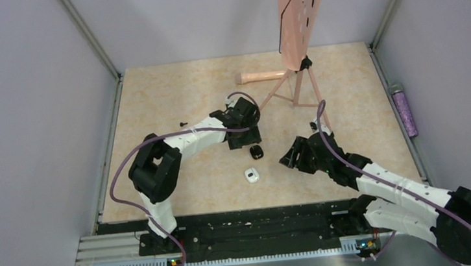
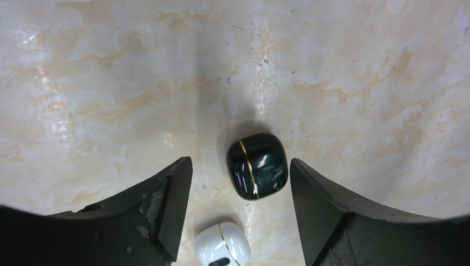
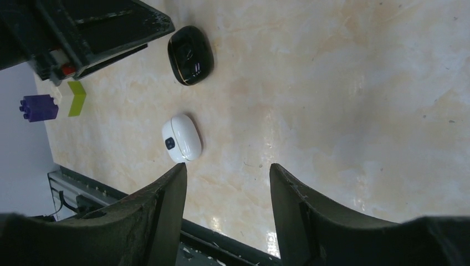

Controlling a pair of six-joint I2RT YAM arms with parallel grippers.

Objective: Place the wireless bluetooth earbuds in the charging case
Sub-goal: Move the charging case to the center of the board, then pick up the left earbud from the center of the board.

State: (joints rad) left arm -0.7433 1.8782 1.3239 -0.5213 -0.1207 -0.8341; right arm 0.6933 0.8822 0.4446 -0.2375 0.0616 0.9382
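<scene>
Left claw (image 2: pixel 239 162): fingers apart, flanking the closed black charging case (image 2: pixel 257 165) without contact. Right claw (image 3: pixel 227 166): apart, empty. White charging case (image 2: pixel 221 246) is just beside the black one. One earbud (image 1: pixel 183 123) lies on the table (image 1: pixel 359 88), well to their left.

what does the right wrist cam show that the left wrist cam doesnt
Only the right wrist view: a purple block and a yellow-green piece at the left edge, part of the left arm next to the black case, the rail along the table's near edge, and the right gripper, open and empty.
Only the left wrist view: the left gripper, open, its fingers on either side of the black case with gaps showing.
Both: the black case and the white case, closed, lying on the marbled table.
</scene>
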